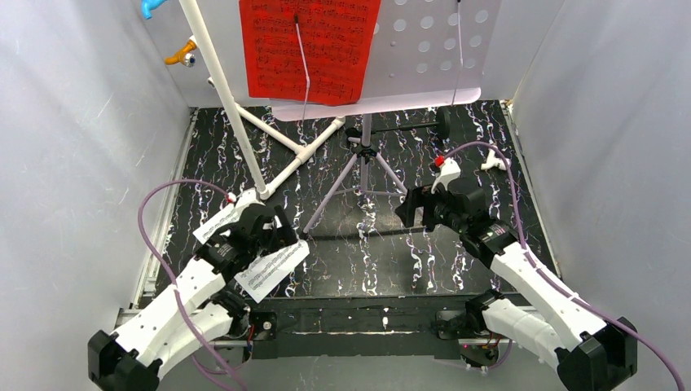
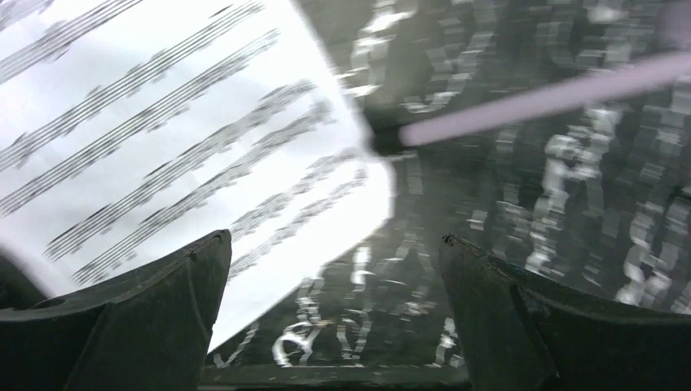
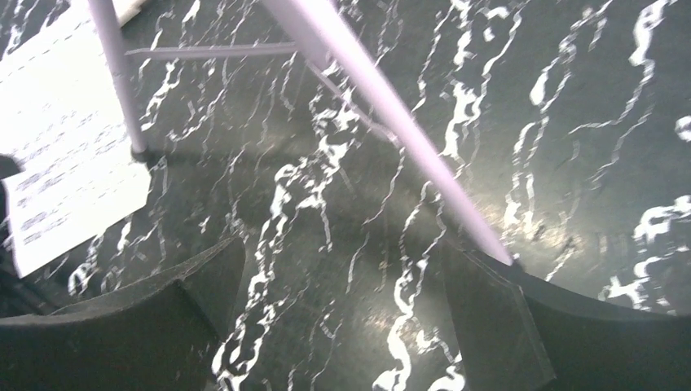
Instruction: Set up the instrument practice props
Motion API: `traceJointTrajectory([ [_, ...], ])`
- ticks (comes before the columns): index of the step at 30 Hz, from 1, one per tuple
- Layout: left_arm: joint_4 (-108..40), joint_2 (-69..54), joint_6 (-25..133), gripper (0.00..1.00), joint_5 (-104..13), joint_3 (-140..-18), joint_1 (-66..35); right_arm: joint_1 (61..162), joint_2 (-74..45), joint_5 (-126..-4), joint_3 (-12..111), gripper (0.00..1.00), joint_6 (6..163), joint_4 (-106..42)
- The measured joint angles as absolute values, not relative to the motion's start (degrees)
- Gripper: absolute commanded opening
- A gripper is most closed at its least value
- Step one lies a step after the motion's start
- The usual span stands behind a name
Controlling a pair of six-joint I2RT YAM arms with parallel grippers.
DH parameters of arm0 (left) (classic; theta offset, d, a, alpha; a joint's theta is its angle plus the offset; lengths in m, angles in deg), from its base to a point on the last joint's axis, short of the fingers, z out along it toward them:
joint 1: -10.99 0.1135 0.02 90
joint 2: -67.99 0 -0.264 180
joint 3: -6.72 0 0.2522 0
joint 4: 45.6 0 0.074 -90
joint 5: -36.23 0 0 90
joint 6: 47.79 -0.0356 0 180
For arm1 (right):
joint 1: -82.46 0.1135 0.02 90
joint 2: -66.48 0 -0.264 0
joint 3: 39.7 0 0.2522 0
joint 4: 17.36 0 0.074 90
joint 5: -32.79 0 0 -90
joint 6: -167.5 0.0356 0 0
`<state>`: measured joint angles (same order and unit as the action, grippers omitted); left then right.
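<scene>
The lilac music stand [image 1: 424, 49] stands at the back on tripod legs [image 1: 358, 175], with the red music sheet [image 1: 310, 49] on its perforated desk. The white music sheet [image 1: 273, 269] lies flat on the table at the front left. My left gripper [image 1: 281, 232] hovers open over its right edge; the sheet [image 2: 163, 147] fills the left of that wrist view, and the left gripper [image 2: 334, 244] holds nothing. My right gripper [image 1: 407, 208] is open beside a lilac leg [image 3: 391, 114], whose foot ends by its right finger. A black microphone stand [image 1: 444, 124] seems to lie behind the tripod.
A white PVC pipe frame [image 1: 236, 106] slants from the back left down to the table. Blue [image 1: 151, 8] and orange [image 1: 181, 55] pieces hang at the top left. A small white object [image 1: 493, 163] lies at the right. White walls close in three sides.
</scene>
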<state>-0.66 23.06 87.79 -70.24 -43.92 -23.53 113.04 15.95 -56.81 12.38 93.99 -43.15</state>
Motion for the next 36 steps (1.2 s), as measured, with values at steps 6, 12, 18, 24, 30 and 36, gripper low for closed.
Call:
traceJointTrajectory([
  [6, 2.0, 14.1, 91.5, 0.98, -73.1, -40.1, -15.2, 117.8, 16.4, -61.0, 11.8, 0.98, 98.6, -44.7],
  [12, -3.4, 4.5, 96.8, 0.98, -70.6, -37.2, -9.1, 136.3, 12.3, -59.6, 10.4, 0.99, 105.0, -38.4],
  [18, -3.9, 6.3, 103.7, 0.98, -70.4, -35.6, -8.4, 145.8, 0.0, -56.1, 2.4, 0.98, 118.8, -20.1],
  [24, -3.2, 12.7, 107.8, 0.98, -66.2, -33.2, -8.3, 148.0, -12.6, -50.3, 2.9, 0.98, 127.2, -8.0],
  [30, 2.6, 22.2, 110.3, 0.98, -58.6, -30.5, -8.3, 150.0, -24.9, -45.4, 6.3, 0.96, 134.5, 4.9],
  [36, 9.0, 28.2, 111.2, 0.98, -54.0, -29.2, -8.4, 151.6, -36.1, -44.2, 10.4, 0.93, 143.3, 15.9],
])
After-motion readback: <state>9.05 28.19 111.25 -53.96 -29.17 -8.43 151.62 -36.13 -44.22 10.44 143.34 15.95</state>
